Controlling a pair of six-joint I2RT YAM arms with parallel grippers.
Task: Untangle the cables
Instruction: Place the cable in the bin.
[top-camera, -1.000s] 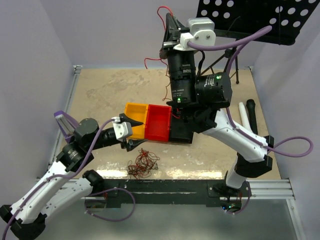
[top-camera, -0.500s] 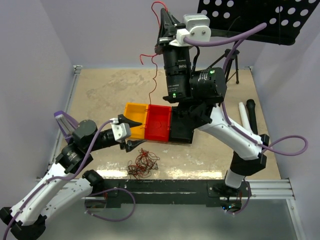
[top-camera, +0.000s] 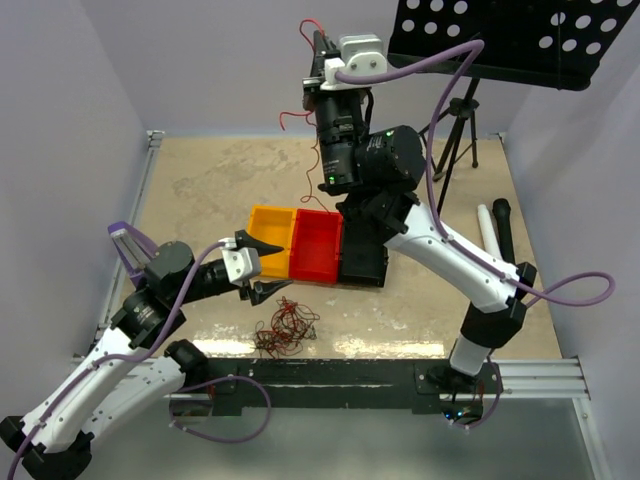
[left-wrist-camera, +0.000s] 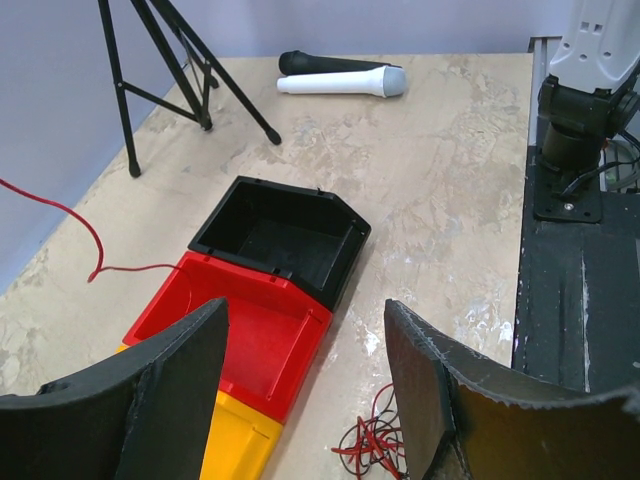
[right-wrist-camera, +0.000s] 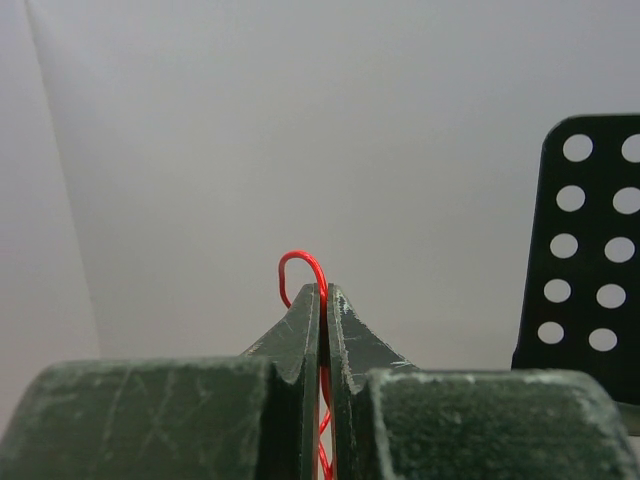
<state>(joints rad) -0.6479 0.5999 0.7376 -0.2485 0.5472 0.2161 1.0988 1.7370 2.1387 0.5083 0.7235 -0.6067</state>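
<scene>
the right jaws are pressed together on a single red wire (right-wrist-camera: 300, 262), held high over the far side of the desk (top-camera: 200, 180), to the left of the black music stand (top-camera: 500, 40). a short loop of the wire pokes out above the tips. the rest hangs down in curls past the arm, and its lower end comes near the red part of a three-part bin (top-camera: 268, 212) of yellow, red and black; whether it touches i cannot tell. the other cables (top-camera: 285, 325), a small red and dark snarl, lie on the desk near its front edge, just in front of the bin. the left jaws stand apart and hold nothing, well above the desk, over the near side of the yellow part. a white stick (top-camera: 487, 228) and a black stick (top-camera: 502, 212) lie side by side at the right of the desk.
</scene>
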